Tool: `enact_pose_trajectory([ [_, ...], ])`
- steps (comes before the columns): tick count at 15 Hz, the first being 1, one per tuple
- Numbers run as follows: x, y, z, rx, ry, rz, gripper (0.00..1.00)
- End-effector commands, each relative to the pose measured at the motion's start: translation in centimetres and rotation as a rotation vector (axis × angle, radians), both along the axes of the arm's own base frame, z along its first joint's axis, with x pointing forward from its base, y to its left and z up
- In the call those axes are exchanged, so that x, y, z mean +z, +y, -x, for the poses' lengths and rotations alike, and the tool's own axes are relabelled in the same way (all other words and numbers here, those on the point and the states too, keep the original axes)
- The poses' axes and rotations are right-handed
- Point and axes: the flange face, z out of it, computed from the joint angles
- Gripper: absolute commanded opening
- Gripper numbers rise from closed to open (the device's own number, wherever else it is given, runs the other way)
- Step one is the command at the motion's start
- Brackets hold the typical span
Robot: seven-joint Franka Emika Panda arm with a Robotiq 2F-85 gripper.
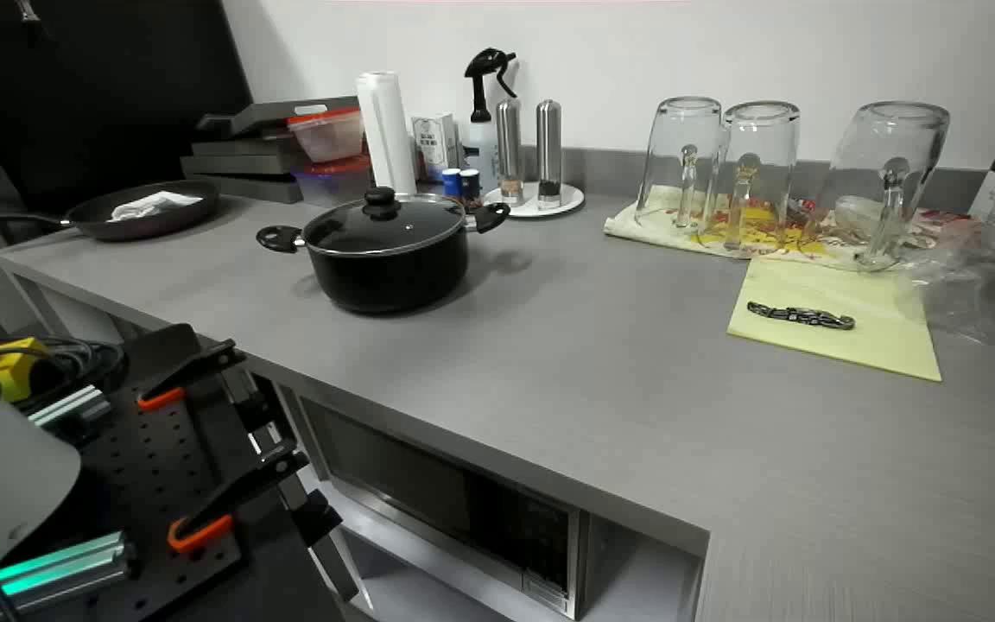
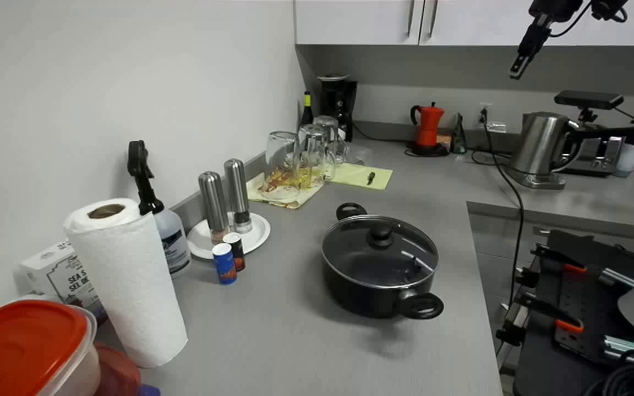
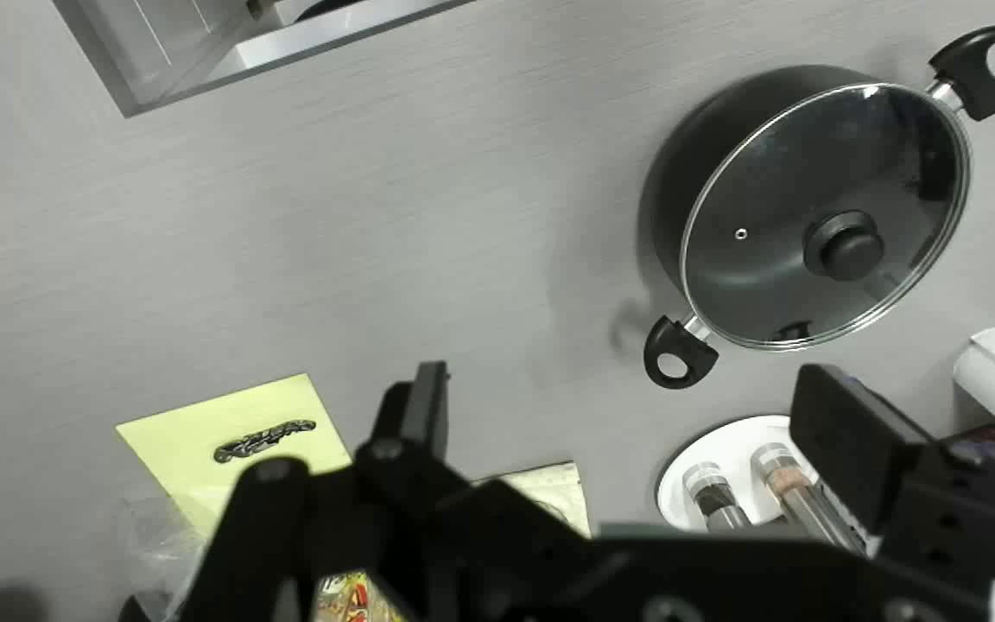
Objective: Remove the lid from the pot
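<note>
Fingers (image 3: 845,441): blocky, matt black, flat-faced; set wide apart in the wrist view, grey counter (image 1: 549,371) showing between them.
Gripper (image 3: 625,406): dark and angular; in an exterior view it hangs high on the right, slanting down leftward, well apart from the pot (image 1: 385,287).
Lid (image 2: 355,256): a slightly domed disc of clear glass, bound by a thin, shiny metal rim, with a rounded black knob (image 2: 380,234) at its centre; it sits on the pot, covering the mouth.
Pot: wide, low and round, with smooth black walls and two short looped handles set opposite each other; in an exterior view it stands left of the middle, on the counter.
Mills (image 1: 548,130): two slim metal cylinders, upright on a round white plate (image 1: 573,206), far and right of the pot in an exterior view.
Glass mugs (image 1: 765,138): three clear vessels, mouths down, on a patterned cloth (image 1: 627,226), far right in an exterior view.
Yellow sheet (image 1: 852,356): flat, straight-edged, bearing a dark, knobbly metal piece (image 1: 800,315); just beside the mugs.
Frying pan (image 1: 148,230): shallow and dark, long-handled, holding a crumpled white wad (image 1: 156,204); far left in an exterior view.
Paper roll (image 2: 130,286): white, faintly dimpled cylinder; near left in an exterior view.
</note>
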Motion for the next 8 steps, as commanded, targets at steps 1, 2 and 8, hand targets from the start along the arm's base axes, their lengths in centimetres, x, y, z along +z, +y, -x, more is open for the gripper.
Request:
enact_pose_trajectory([
  [1, 0.1, 0.0, 0.0, 0.0, 0.0, 0.0, 1.0],
  [2, 0.2, 0.0, 0.0, 0.0, -0.001, 0.0, 1.0],
  [8, -0.6, 0.7, -1.5, -0.001, 0.005, 0.002, 1.0],
])
